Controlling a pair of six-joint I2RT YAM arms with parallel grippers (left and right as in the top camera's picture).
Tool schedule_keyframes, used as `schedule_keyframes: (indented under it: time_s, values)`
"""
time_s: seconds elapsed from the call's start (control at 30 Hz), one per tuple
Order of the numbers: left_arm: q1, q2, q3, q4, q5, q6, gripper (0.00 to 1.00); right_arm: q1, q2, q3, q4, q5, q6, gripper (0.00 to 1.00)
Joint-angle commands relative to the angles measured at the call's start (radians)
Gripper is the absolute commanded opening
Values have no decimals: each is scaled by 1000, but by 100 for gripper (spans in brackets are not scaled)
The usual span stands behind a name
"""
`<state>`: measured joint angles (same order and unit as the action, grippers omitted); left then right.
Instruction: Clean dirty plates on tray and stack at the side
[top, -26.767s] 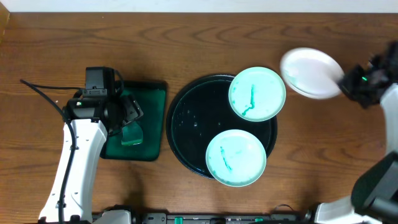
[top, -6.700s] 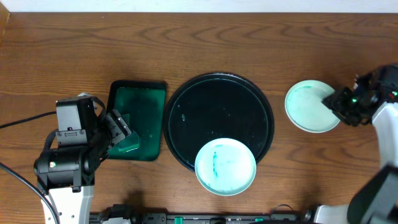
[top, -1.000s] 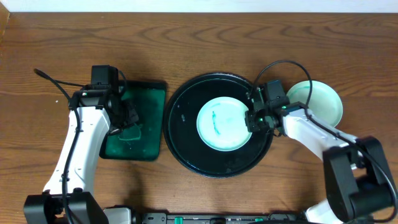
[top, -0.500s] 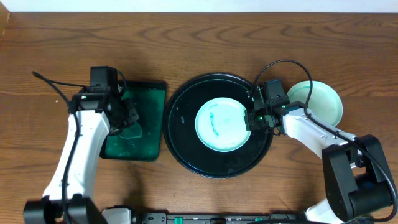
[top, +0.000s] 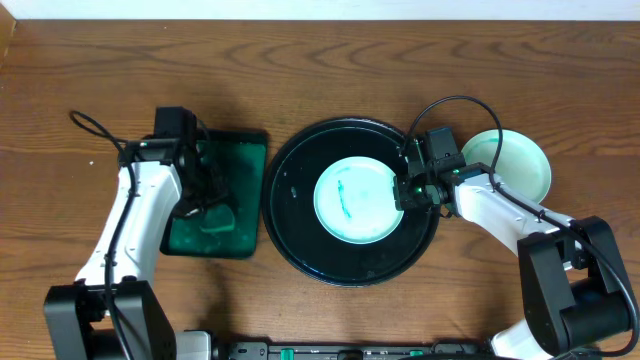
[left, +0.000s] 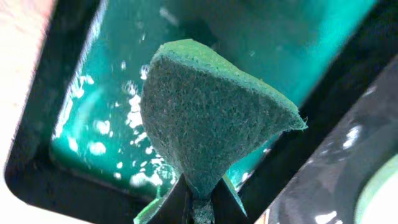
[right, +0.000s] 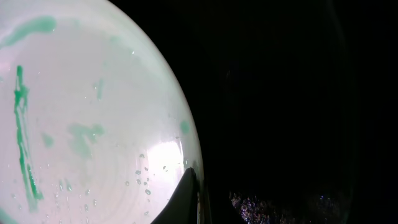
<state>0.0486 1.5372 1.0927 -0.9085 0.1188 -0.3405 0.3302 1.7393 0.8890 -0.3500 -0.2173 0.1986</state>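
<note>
A white plate with a teal-green smear lies in the middle of the round black tray. My right gripper is shut on this plate's right rim; the right wrist view shows a dark finger on top of the plate at its edge, with the tray beneath. Another pale-mint plate rests on the table right of the tray. My left gripper hangs over the green tray, shut on a green sponge, which its jaws pinch at the lower end.
The dark green rectangular tray lies left of the black tray, its floor wet. A black cable loops above the right arm. Bare wooden table lies behind both trays.
The right gripper has closed on the plate's rim and the plate has slid slightly left on the tray. The left arm has shifted a little right over the green tray, sponge still held.
</note>
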Motion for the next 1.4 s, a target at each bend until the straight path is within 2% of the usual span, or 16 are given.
schedule_keyframes:
  time_s: [0.0,0.2,0.4,0.57,0.9,1.1,1.23,1.37]
  values:
    - [-3,-22,36,-7,-37,-8,8,14,26,-1,-9,-19,-1,1]
    - [-14,-22,61,-66,-33,-13,7,14,26,-1,-9,-19,-1,1]
    - [-87,-22,178,-134,2,-28,7,14,26,-1,-7,-19,7,1]
    - [-222,-9,170,6,162,-64,7,14,26,-1,-6,-19,7,1]
    - [-525,218,167,227,191,-179,7,14,26,-1,-9,-19,7,1]
    - [-623,374,167,344,240,-221,7,14,26,-1,-10,-19,7,1]
    - [-626,411,167,346,187,-258,7,14,26,-1,-12,-19,7,1]
    - [-622,410,169,267,-42,-299,7,14,26,-1,-11,-19,7,1]
